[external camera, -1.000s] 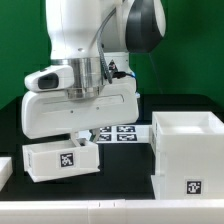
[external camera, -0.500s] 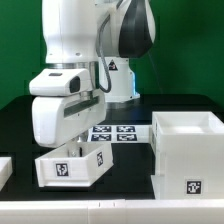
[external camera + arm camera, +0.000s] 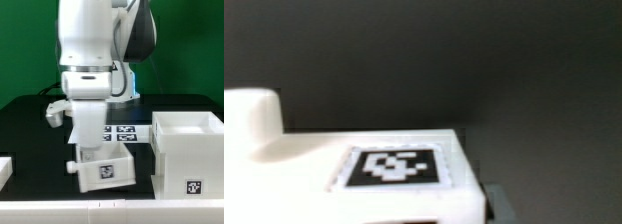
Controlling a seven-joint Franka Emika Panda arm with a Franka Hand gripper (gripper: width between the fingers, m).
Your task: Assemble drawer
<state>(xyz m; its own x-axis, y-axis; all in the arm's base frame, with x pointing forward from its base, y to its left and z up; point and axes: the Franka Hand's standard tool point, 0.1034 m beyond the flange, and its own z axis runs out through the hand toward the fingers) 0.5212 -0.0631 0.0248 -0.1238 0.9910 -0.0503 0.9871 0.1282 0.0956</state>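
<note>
Clearly the drawer (image 3: 105, 172) is the thing in hand here. In the exterior view it sits low in the centre of the frame, directly under the arm, with its tagged wall turned to the camera. The larger white box (image 3: 188, 150) stands just beside it, toward the lower right. The fingers (image 3: 87, 147) come down from above onto the upper left part of the drawer. As far as I can judge they are clenched on one of its thin walls, but the contact itself is hidden. I cannot tell if the drawer's bottom touches the black worktop (image 3: 30, 130) or hangs slightly above it. The marker board (image 3: 122, 132) lies behind the drawer, near the middle of the frame. In the wrist view the tag (image 3: 397, 167) shows in the lower centre, blurred, on a white wall. About handling, I judge the drawer to be light and stiff, a hard plastic tray that will not bend under the squeeze. Its smooth surface may be slippery, however, so it can turn around the pinch point when it is held by one wall only and off its centre. The best place to take hold is the middle of a wall, one finger inside and one outside, reaching well down. It does not look fragile, though a knock against the box could shift it in the grip.
</note>
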